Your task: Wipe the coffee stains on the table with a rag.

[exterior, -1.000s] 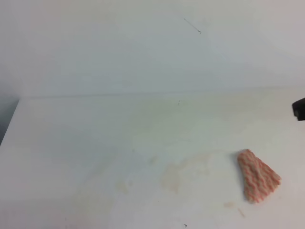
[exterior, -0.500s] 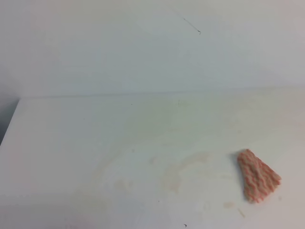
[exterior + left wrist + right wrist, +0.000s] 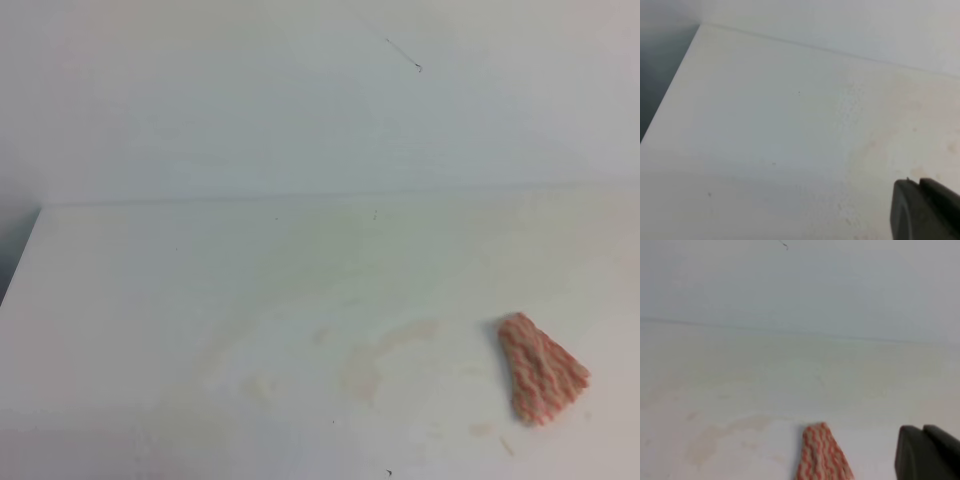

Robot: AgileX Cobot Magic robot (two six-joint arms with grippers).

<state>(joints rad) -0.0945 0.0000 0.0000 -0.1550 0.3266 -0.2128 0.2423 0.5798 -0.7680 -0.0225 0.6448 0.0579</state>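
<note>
The desk (image 3: pixel 150 290) is a plain white top with faint yellowish marks, meeting a bare white wall (image 3: pixel 250 100) along its far edge; a thin dark scratch-like mark (image 3: pixel 403 55) shows high on that wall. At the desk's left edge a dark grey gap (image 3: pixel 12 240) drops away. No labels or writing are visible anywhere. The coffee stains (image 3: pixel 375 360) lie as pale beige smears near the front middle of the desk. The rag (image 3: pixel 540 368), red-and-white checked and roughly triangular, lies flat just right of the stains, untouched. The right hand (image 3: pixel 929 452) appears as dark fingers pressed together, clenched on nothing. The left hand (image 3: pixel 925 210) likewise shows dark fingers close together, though whether it is fully clenched cannot be told.
</note>
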